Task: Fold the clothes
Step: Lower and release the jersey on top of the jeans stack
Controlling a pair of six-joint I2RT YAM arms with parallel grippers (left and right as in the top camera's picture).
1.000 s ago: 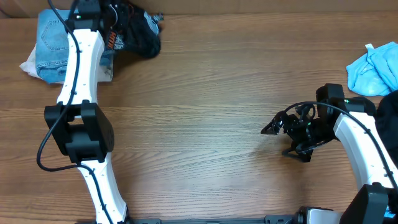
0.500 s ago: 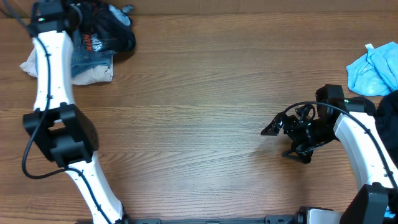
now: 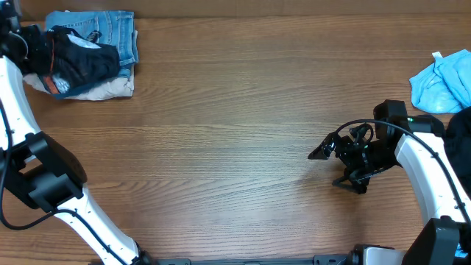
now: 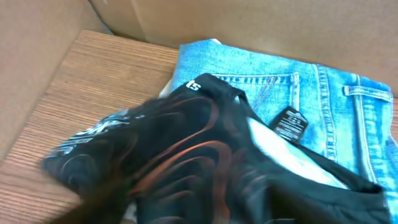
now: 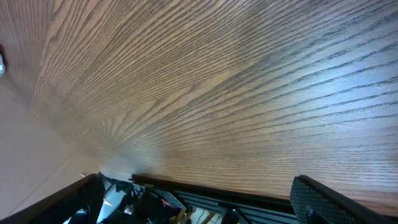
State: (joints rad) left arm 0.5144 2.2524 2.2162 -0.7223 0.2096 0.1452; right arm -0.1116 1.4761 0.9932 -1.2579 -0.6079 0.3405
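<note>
A pile of clothes lies at the table's far left corner. In it, a black shirt with orange print (image 3: 79,62) (image 4: 186,155) lies across folded blue jeans (image 3: 110,29) (image 4: 323,99) and a pale cloth (image 3: 103,90). My left gripper (image 3: 33,50) sits at the shirt's left end, half out of frame. In the left wrist view its fingers are lost in dark blur over the shirt, so its state is unclear. My right gripper (image 3: 331,167) (image 5: 199,205) hovers over bare wood at the right, open, with nothing between its fingers.
A crumpled light blue garment (image 3: 441,79) lies at the far right, and a dark cloth (image 3: 464,121) lies just below it at the edge. The wooden table (image 3: 235,110) stretches between the two arms. A wall runs behind the pile.
My left arm swung left, carrying the black shirt from the right of the jeans over onto the pile. The jeans are now uncovered on their right side. The right arm has not moved.
</note>
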